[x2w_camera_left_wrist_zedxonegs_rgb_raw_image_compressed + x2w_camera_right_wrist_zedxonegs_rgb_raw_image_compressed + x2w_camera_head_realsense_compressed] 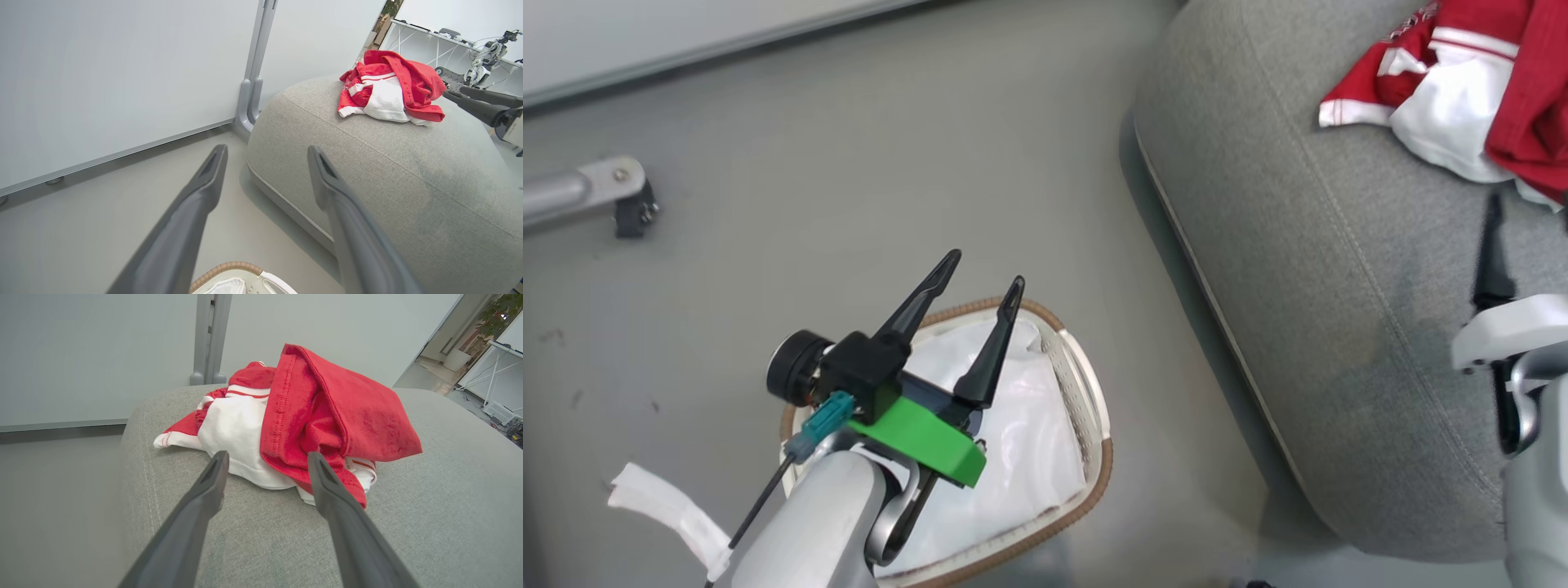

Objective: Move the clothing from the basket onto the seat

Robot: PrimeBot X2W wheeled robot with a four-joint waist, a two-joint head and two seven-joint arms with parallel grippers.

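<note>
1. On the seat (1298,245), far right, the clothing (1454,122) lies heaped.
2. Right tool (266,455): fingers spread, empty, just beside the clothing.
3. Left tool (983,271): spread wide, empty, above the basket (1094,457).

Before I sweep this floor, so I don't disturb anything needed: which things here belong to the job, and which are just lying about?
Job: clothing, basket, seat.
Lying about: white strip, metal leg with caster.

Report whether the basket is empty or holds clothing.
Empty as far as visible: the basket shows just its white liner; the clothing lies on the seat.
</note>
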